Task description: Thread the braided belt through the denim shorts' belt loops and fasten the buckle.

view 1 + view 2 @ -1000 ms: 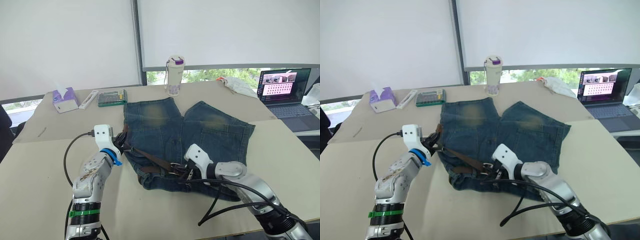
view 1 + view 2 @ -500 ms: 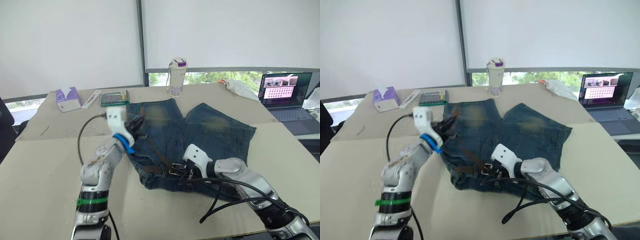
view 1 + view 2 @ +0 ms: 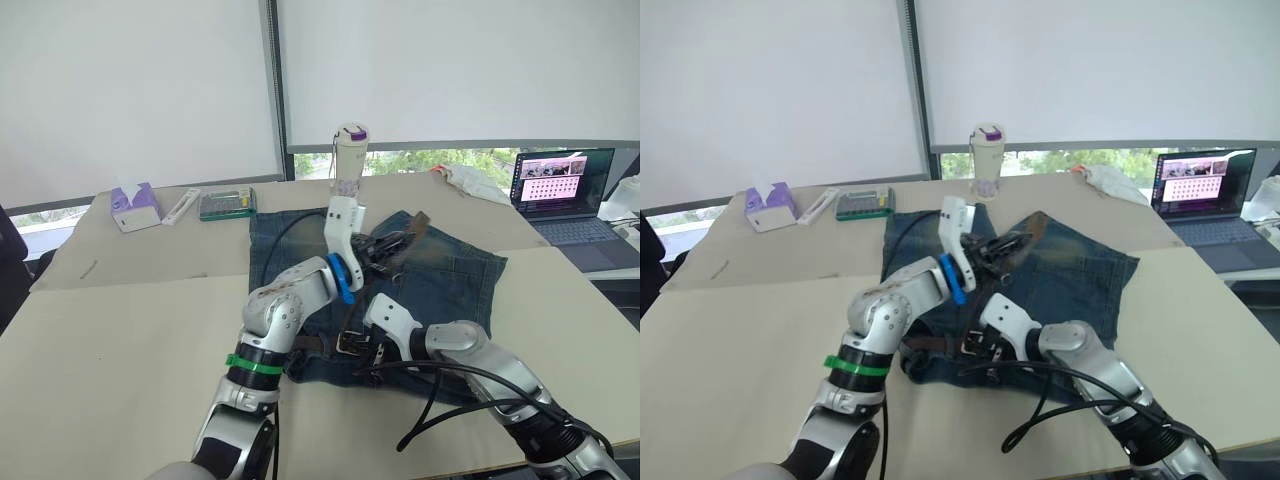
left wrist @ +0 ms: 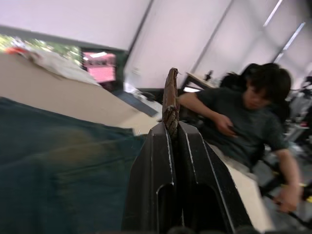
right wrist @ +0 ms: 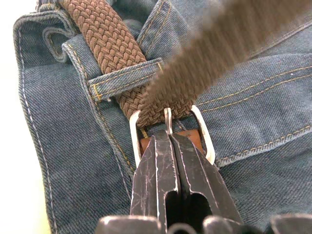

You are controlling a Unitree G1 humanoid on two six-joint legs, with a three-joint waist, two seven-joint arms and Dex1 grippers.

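Your left hand (image 3: 392,245), clamped on the braided belt (image 4: 170,105) tip at frame centre, pulls it taut over the denim shorts (image 3: 450,265) on the counter (image 3: 110,320); haul harder and the braid may slip free. Lower right, your right hand (image 5: 171,139), pinched together on the buckle (image 5: 170,132) beside a belt loop (image 5: 127,78), could lose it.

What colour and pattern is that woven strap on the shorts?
Dark brown braided belt, basket-like weave; the right wrist view shows it best.
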